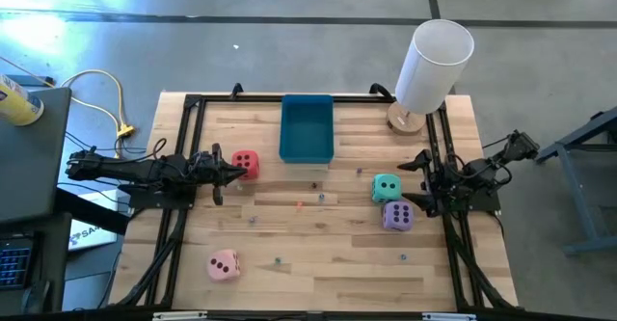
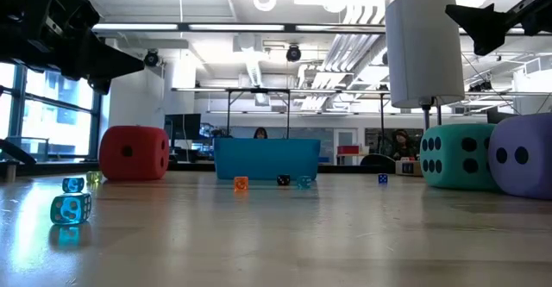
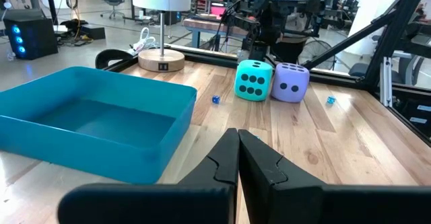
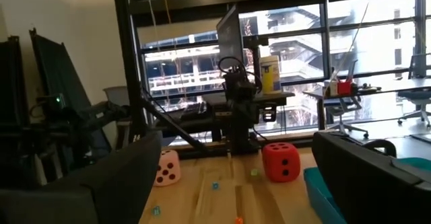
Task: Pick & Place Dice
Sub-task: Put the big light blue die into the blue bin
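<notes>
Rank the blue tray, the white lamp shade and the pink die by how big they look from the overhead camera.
1. white lamp shade, though it stands nearer the camera
2. blue tray, roughly similar, so unsure
3. pink die, clearly smallest

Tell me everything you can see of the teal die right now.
The teal die is a soft-looking mint cube with dark pips, sitting flat on the wooden table near its right side. The left wrist view shows a six-pip face. It sits against the purple die, seemingly touching. The right gripper is well above it, jaws open, not holding it.
</notes>
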Robot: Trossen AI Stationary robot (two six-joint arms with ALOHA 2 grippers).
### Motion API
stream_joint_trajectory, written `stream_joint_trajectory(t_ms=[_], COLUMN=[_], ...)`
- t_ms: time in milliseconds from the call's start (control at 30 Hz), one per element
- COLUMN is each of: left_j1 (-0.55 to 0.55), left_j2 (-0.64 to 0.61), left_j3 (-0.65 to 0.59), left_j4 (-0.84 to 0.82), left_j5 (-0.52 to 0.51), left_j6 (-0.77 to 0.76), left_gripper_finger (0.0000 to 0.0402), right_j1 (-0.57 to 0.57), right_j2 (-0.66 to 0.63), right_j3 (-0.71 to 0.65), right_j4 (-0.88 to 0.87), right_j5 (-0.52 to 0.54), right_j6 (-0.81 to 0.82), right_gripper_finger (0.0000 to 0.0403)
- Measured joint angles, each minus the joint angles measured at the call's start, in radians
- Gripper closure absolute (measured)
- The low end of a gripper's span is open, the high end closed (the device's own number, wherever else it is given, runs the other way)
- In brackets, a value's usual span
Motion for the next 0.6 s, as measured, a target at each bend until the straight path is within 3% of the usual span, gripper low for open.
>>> stream_joint_trajectory(t_ms=[133, 600], left_j1=[0.000, 0.000], left_j2=[0.000, 0.000], left_j3=[0.000, 0.000], left_j4=[0.000, 0.004], left_j5=[0.000, 0.000], left_j6=[0.000, 0.000], left_gripper_finger=[0.0401, 0.0401], right_j1=[0.000, 0.000], right_j2=[0.000, 0.000], right_j3=[0.001, 0.002], right_j4=[0.005, 0.005], right_j5=[0.000, 0.001], right_j6=[0.005, -0.010], right_gripper_finger=[0.0005, 0.0005])
